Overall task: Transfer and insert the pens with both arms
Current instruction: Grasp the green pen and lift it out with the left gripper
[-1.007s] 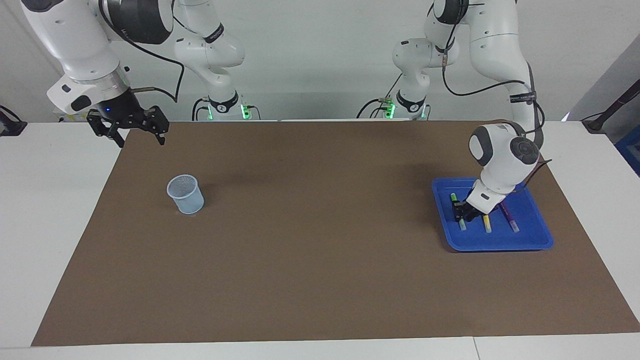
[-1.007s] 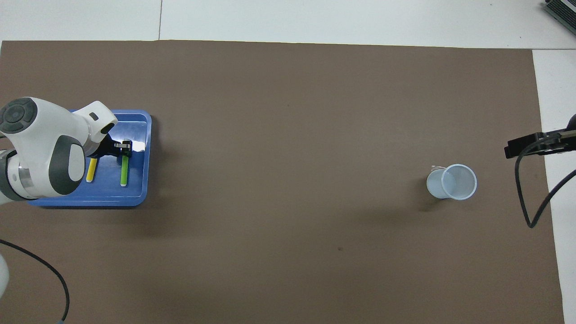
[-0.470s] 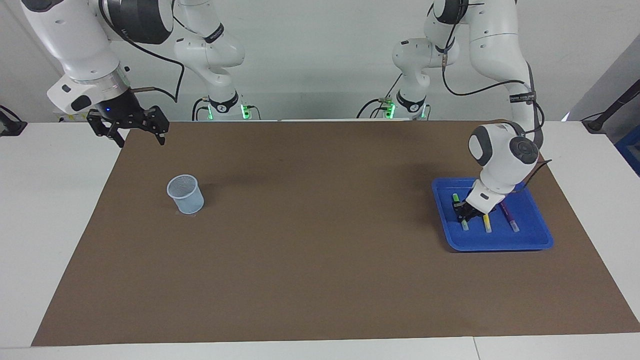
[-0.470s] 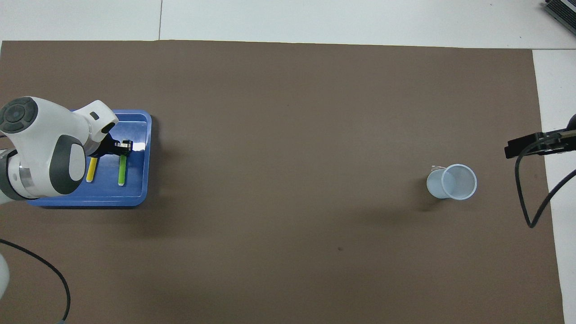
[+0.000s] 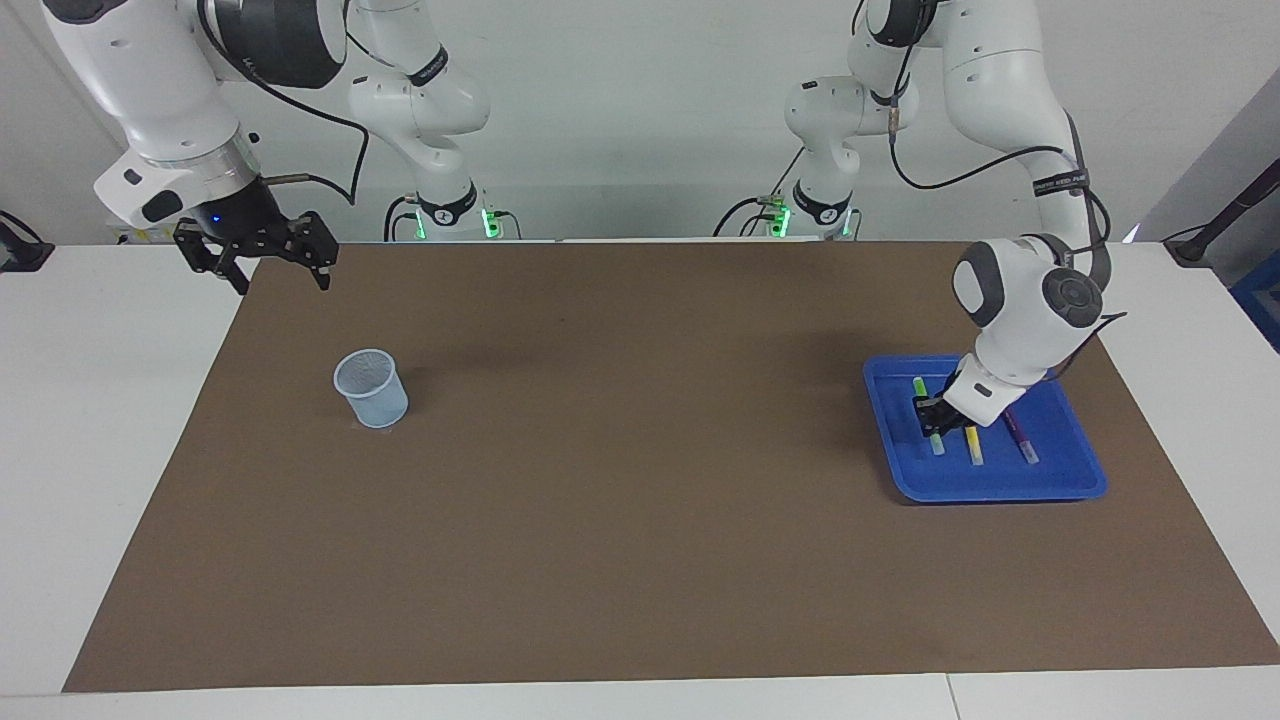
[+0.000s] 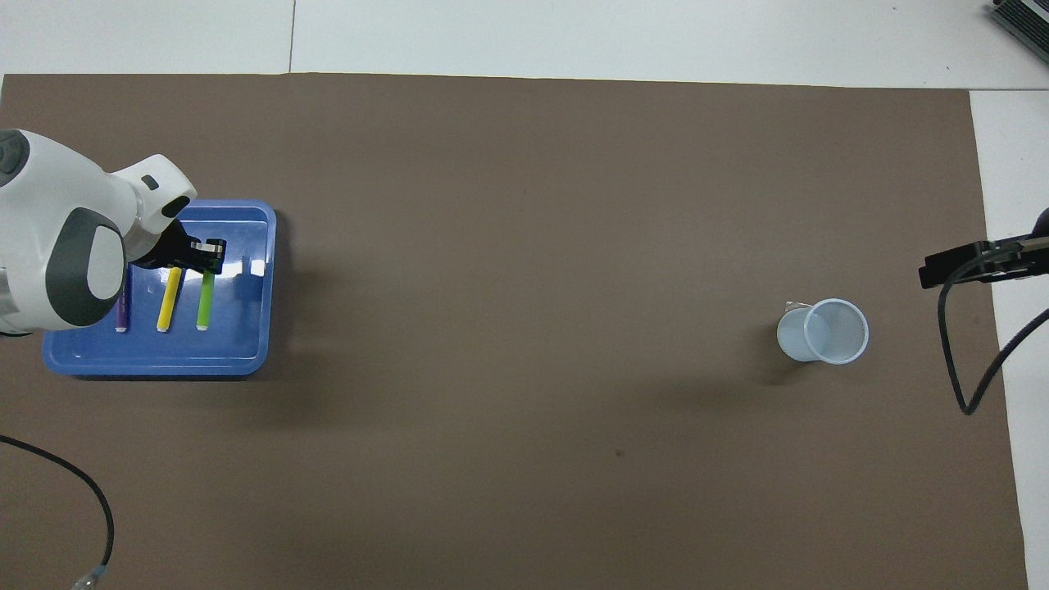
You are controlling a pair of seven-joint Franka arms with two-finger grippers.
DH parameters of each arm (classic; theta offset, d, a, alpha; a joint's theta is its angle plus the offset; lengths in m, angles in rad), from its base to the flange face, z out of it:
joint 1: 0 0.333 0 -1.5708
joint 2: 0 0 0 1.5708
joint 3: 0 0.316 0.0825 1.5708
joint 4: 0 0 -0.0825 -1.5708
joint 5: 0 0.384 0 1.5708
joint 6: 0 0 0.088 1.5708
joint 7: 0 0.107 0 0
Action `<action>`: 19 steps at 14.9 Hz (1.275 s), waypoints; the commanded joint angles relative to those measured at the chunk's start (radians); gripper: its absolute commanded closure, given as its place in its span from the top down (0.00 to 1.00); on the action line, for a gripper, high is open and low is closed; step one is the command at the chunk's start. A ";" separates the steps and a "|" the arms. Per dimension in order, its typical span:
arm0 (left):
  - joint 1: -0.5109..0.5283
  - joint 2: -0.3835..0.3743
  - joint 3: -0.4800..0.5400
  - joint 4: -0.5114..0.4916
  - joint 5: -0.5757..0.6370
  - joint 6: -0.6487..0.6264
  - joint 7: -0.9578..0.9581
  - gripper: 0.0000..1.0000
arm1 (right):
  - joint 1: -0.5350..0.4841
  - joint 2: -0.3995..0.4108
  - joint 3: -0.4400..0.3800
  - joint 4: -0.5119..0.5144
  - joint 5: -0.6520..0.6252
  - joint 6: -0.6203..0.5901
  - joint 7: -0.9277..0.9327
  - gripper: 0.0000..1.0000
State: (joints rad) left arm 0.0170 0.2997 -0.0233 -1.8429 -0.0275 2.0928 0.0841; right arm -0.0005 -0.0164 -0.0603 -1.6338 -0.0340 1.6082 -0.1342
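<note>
A blue tray [image 5: 990, 488] lies at the left arm's end of the table and also shows in the overhead view [image 6: 156, 360]. My left gripper [image 5: 932, 418] [image 6: 209, 256] is low over the tray, shut on the green pen [image 5: 919, 386] [image 6: 204, 303], which hangs just above the tray floor. The yellow pen [image 5: 973, 446] [image 6: 167, 303] and the purple pen [image 5: 1022, 440] [image 6: 121, 315] lie in the tray beside it. My right gripper [image 5: 265, 262] waits open and empty over the mat's edge at the right arm's end. Part of it shows in the overhead view [image 6: 975, 264].
A pale blue mesh cup [image 5: 371, 388] [image 6: 824, 330] stands upright on the brown mat [image 5: 640, 500] toward the right arm's end. A thin black stand [image 5: 1220, 215] is off the mat near the left arm's base. A loose cable [image 6: 82, 492] lies near the left arm.
My left gripper has closed on the green pen and risen a little, shifting with it toward the yellow pen. The purple pen has come into the overhead view. The right arm has not moved.
</note>
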 commanded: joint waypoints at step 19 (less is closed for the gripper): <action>-0.101 -0.269 -0.106 0.065 -0.420 -0.272 -1.374 0.00 | 0.002 -0.002 -0.003 -0.001 0.011 -0.001 -0.004 1.00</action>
State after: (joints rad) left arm -0.0713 0.0690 -0.1382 -1.7688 -0.4262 1.8323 -1.1875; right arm -0.0005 -0.0164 -0.0603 -1.6338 -0.0340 1.6082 -0.1342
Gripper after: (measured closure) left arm 0.833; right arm 0.000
